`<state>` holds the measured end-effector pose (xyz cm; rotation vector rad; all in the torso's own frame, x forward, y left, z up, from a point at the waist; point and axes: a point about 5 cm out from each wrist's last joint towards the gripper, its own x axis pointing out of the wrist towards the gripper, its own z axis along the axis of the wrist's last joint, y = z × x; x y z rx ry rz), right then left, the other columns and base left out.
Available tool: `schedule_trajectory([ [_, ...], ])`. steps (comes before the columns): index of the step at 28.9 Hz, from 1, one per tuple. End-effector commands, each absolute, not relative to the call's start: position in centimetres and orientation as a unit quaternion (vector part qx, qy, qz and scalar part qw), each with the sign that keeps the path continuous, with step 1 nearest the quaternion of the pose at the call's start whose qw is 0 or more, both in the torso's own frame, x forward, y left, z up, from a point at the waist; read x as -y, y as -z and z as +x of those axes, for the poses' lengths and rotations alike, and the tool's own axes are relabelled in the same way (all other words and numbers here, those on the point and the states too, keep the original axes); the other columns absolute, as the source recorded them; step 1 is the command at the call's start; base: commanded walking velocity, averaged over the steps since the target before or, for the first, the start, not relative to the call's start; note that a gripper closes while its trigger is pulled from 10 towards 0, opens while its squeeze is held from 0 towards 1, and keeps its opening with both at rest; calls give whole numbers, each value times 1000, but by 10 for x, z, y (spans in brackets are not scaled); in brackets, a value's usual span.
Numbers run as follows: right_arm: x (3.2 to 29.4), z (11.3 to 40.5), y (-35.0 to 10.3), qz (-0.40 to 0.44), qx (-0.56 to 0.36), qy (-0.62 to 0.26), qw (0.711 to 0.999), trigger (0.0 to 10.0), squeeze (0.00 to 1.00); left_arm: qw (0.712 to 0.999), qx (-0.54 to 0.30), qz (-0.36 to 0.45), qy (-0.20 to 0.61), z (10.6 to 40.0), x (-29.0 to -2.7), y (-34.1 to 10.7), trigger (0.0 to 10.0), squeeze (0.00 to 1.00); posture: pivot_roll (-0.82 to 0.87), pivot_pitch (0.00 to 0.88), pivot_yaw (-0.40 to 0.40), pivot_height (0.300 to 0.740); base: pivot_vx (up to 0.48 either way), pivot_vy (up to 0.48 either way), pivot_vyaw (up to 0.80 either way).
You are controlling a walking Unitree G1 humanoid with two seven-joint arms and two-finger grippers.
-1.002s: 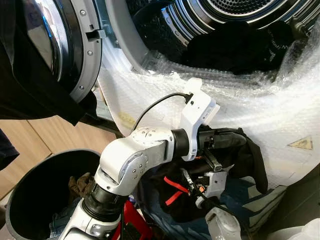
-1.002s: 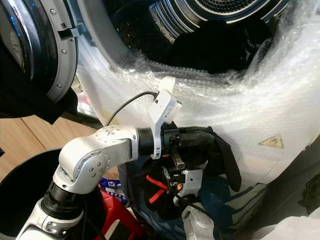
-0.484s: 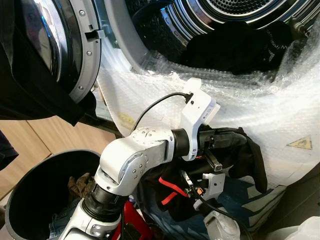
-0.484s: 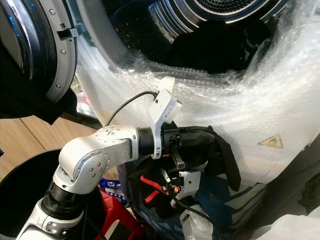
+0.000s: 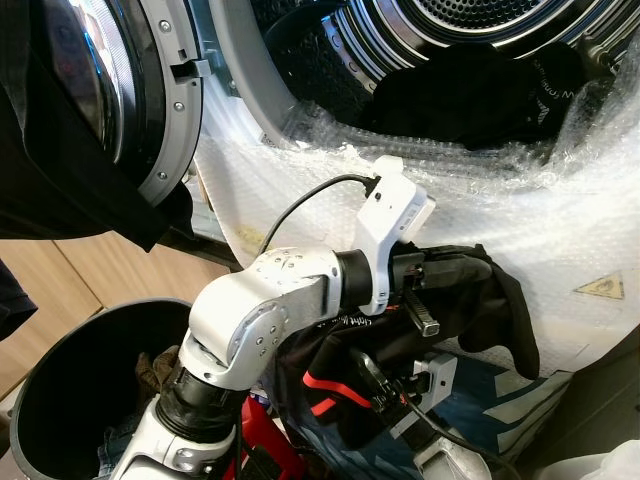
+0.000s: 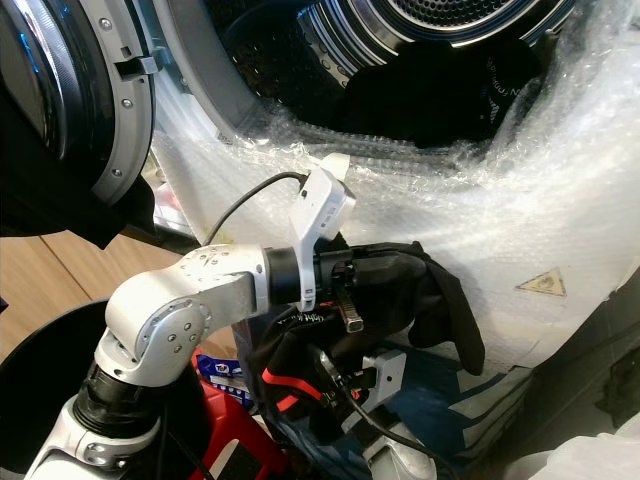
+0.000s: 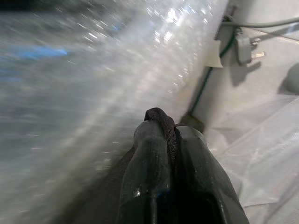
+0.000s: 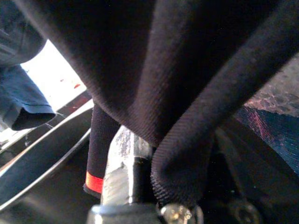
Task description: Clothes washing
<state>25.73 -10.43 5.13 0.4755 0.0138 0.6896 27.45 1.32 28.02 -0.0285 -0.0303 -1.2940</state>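
In left gripper (image 7: 170, 140): black garment (image 5: 480, 295)

Beyond the left fingers (image 7: 150, 154) stood the bubble-wrapped washer front (image 5: 520, 215), close ahead. Above them the drum opening (image 5: 470, 60) gaped, its lower part blocked by dark clothes (image 5: 470, 100). Black garment (image 5: 470, 300) draped over them, crowding the space beneath.

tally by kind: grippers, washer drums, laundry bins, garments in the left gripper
Grippers: 2, left gripper and right gripper
Washer drums: 1, open drum
Laundry bins: 1, dark bin
Garments held: 1, black garment
Total: 5
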Motion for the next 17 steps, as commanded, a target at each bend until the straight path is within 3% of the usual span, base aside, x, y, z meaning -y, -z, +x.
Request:
schedule_trajectory([
  [1,100,256,-58,237,4,-354,905,0,0,797,56,-7,601,273,-20,-298,0,0,-17,49,72,740,0,0,0],
  [2,100,255,-59,239,3,-358,903,0,0,801,58,-3,596,275,-23,-299,0,0,-25,53,76,740,0,0,0],
  [3,102,254,-62,240,4,-364,900,0,0,803,65,10,592,276,-28,-301,4588,0,-24,59,76,740,0,0,0],
  [4,103,253,-63,241,6,-368,898,0,0,805,69,16,590,276,-31,-302,4588,0,-24,59,76,740,0,0,0],
  [5,104,251,-64,243,7,-373,896,0,0,808,73,18,584,276,-34,-304,8275,0,-21,61,75,740,0,0,0],
  [6,107,248,-65,246,10,-378,893,0,0,812,76,18,579,277,-38,-306,10000,0,-20,62,72,740,0,0,0],
  [10,120,239,-65,254,7,-382,888,0,0,832,77,20,549,284,-53,-307,10000,0,-13,59,63,740,0,0,0],
  [17,150,231,-85,256,43,-381,888,0,0,840,61,77,534,290,-71,-297,10000,0,-31,52,76,740,0,0,0],
])
